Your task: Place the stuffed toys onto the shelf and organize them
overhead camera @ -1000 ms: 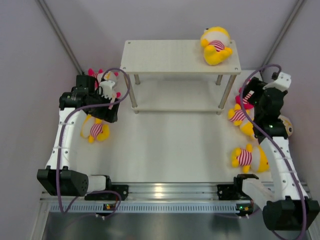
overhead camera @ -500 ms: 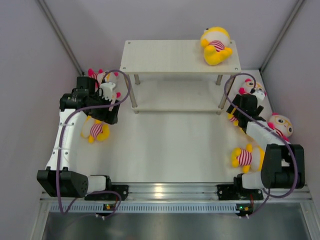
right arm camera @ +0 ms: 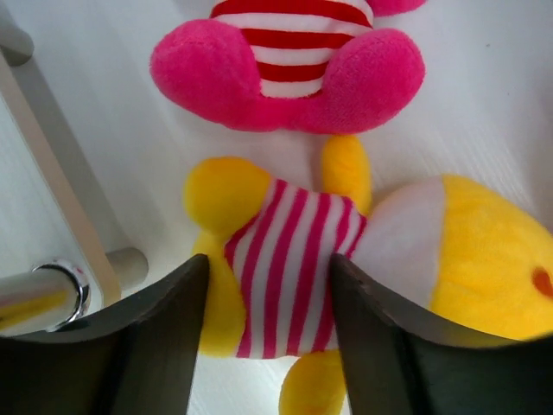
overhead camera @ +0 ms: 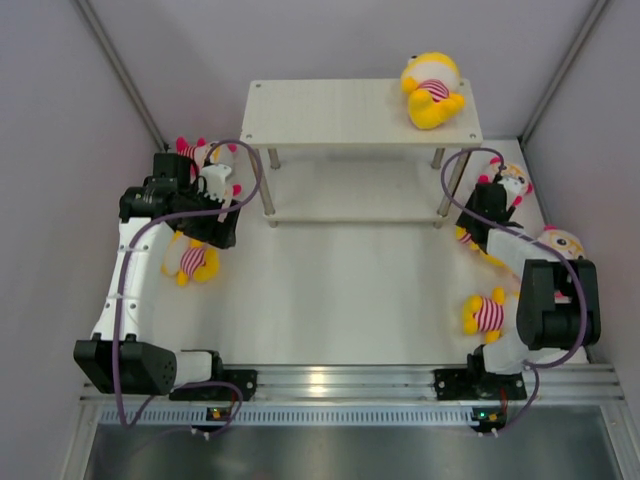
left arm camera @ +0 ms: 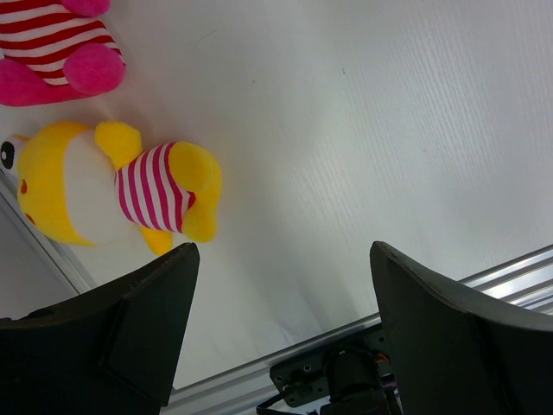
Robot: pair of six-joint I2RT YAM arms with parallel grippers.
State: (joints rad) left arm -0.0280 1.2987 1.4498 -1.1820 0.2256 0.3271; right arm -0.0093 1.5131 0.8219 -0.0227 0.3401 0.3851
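Since a second ago: the right arm has swung in from the right wall and folded down low. The right gripper (right arm camera: 268, 346) is now hanging over the dolls by the shelf's right front leg (right arm camera: 39, 294), with its jaws drawing in somewhat. The left arm is not moving, and no doll is shifting.

Nearest: the near yellow doll (overhead camera: 490, 313) is lying on the table (overhead camera: 340, 290) just beside the right arm's base, striped shirt showing. The wall-side pink doll (overhead camera: 560, 243) is lying behind the right arm, near the right wall.

Left side: the left gripper (left arm camera: 281, 259) is hovering over bare table, fingers standing wide apart with nothing between them. The left yellow doll (left arm camera: 130, 194) is lying off to one side of it, partly under the arm in the top view. The left pink doll (overhead camera: 205, 160) is lying just beyond, toward the back-left corner.

Right side: the right gripper's fingers (right arm camera: 155, 337) are standing apart, straddling the striped torso of the right yellow doll (right arm camera: 298, 268). Cannot tell whether the pads are touching the plush. The back-right pink doll (overhead camera: 512, 182) is lying just past it, its feet touching the yellow doll's arm.

Farthest: the shelf (overhead camera: 360, 115) is standing at the back middle of the table. The shelf-top yellow doll (overhead camera: 432, 92) is lying at the right end of its top board.
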